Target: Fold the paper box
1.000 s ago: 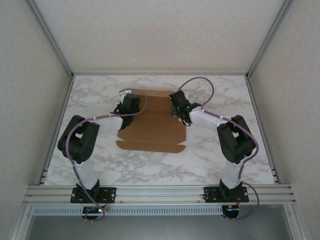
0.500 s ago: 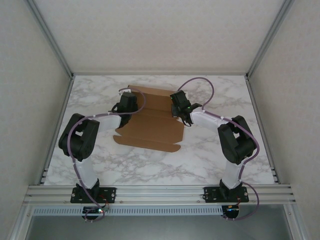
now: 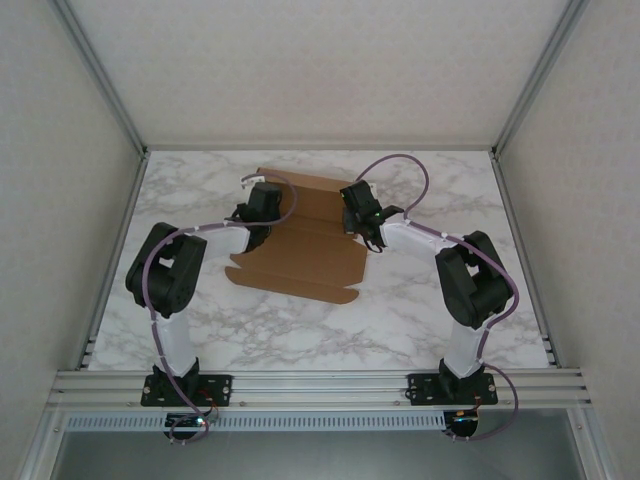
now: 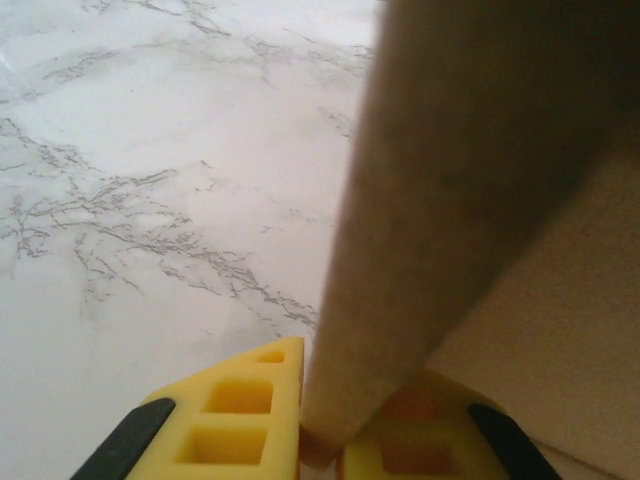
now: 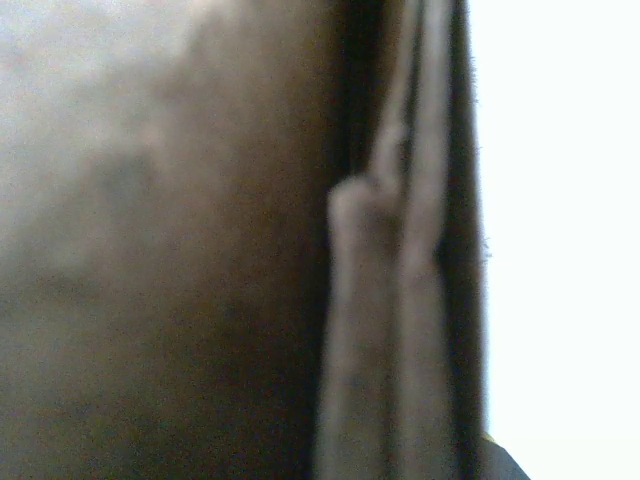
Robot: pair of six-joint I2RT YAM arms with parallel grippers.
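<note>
Nearest the viewer, seen from above, two arm bases are bolted at the near edge of a white marble counter (image 3: pixel 300 335). Both arms reach away from them toward the middle.

Past a bare stretch of counter lies the paper box (image 3: pixel 300 262). It is not yet a box but a die-cut brown sheet, opened out. Its wide near flap lies flat, skewed so that its right end sits closer to the bases. Its long axis runs from near to far, leaning a little to the right, and the far panels sit between the two claws.

The left claw (image 3: pixel 256 212) is at the sheet's left edge, so the cardboard lies to its right. Its wrist camera shows yellow fingers (image 4: pixel 240 420) closed tight on either side of a raised flap (image 4: pixel 450 180), which stands up from the grip with marble beyond it.

The right claw (image 3: pixel 355 220) is at the opposite edge, with the cardboard to its left. It is closed too. Its wrist view is badly blurred (a doubled cardboard edge runs up the middle), which suggests it has a flap pinched.

Neither arm looks nearer than the other. The sheet spans the gap between them, so any fold would likely turn inward from both sides.
</note>
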